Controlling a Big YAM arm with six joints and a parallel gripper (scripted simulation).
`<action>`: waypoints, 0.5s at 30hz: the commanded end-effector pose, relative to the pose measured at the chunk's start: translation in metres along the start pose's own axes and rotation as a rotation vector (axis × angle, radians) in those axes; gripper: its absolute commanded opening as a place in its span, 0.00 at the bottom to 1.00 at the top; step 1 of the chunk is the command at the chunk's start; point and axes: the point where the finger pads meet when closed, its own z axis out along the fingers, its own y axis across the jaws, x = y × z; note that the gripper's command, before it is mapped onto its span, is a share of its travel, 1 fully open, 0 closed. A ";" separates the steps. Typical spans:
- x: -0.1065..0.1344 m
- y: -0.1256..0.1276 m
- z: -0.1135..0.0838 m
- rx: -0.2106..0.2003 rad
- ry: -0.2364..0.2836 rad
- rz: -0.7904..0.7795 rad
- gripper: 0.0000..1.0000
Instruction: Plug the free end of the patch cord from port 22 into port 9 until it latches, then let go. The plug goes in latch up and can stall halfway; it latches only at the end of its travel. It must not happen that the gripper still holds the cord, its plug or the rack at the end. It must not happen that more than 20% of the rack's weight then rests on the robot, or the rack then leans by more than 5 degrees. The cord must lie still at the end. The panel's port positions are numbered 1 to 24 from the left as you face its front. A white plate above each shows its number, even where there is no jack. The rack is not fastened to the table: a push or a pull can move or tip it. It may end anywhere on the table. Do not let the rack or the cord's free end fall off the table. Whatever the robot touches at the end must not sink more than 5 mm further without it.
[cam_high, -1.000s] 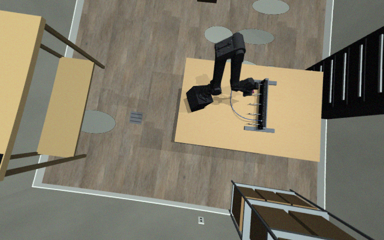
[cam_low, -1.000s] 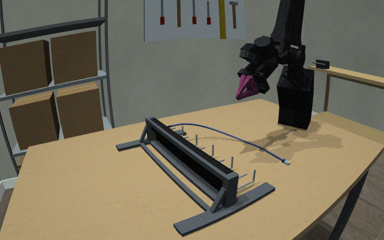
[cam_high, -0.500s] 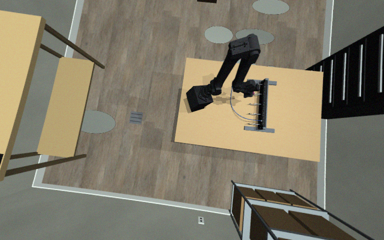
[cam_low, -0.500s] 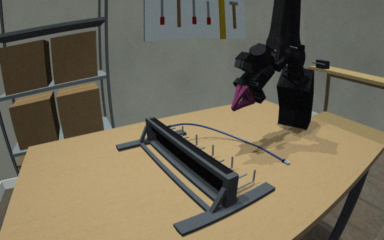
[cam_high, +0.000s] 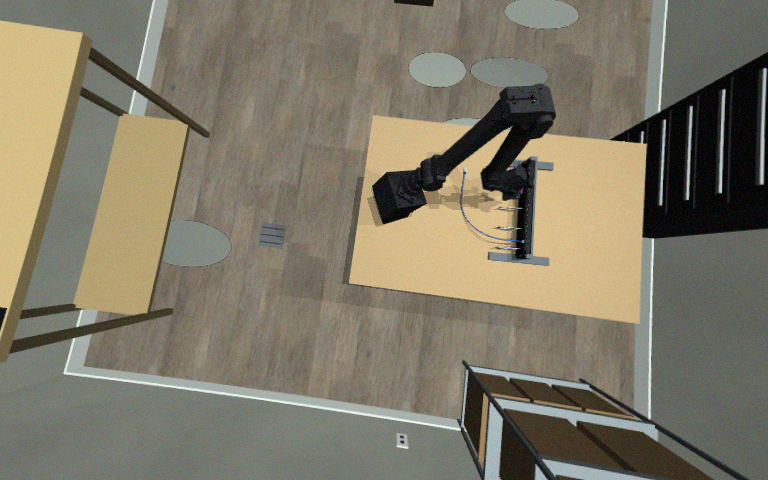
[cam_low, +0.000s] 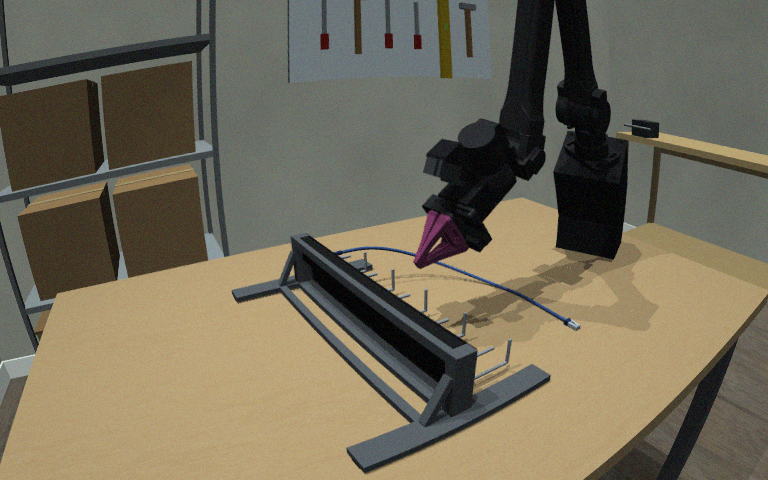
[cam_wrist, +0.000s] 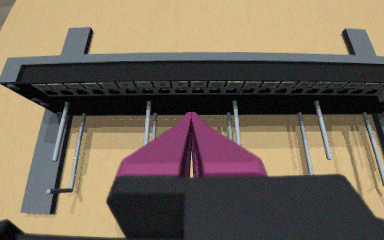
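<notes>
1. The gripper (cam_low: 417, 264) (cam_wrist: 191, 119) is closed, its magenta fingertips meeting at the centre of the wrist view with nothing between them.
2. The rack (cam_high: 534, 212) (cam_low: 390, 300) (cam_wrist: 200, 56) stands upright across the top of that view; its row of ports faces the fingers.
3. The blue patch cord (cam_high: 462, 206) (cam_low: 492, 283) runs from the rack's far end in the exterior view; its free plug (cam_high: 464, 169) (cam_low: 573, 324) lies right of centre there.
4. Cardboard boxes (cam_low: 150, 116) fill shelves at upper left.

The fingers (cam_high: 521, 191) (cam_low: 417, 264) are lower now and closer to the rack (cam_high: 501, 256) (cam_low: 463, 373) (cam_wrist: 200, 56), and in the exterior view their tips now overlap the blue cord (cam_low: 481, 277), where they showed above it. Behind the fingers, the arm's elbow (cam_high: 526, 101) has swung rackward in the top view, and a gap opens between the arm's two long links in the exterior view.
</notes>
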 end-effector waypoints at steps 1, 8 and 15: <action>-0.018 0.000 0.010 -0.003 -0.051 -0.007 0.00; -0.027 0.001 0.010 -0.006 -0.070 -0.006 0.00; -0.030 0.001 0.010 -0.005 -0.077 -0.008 0.00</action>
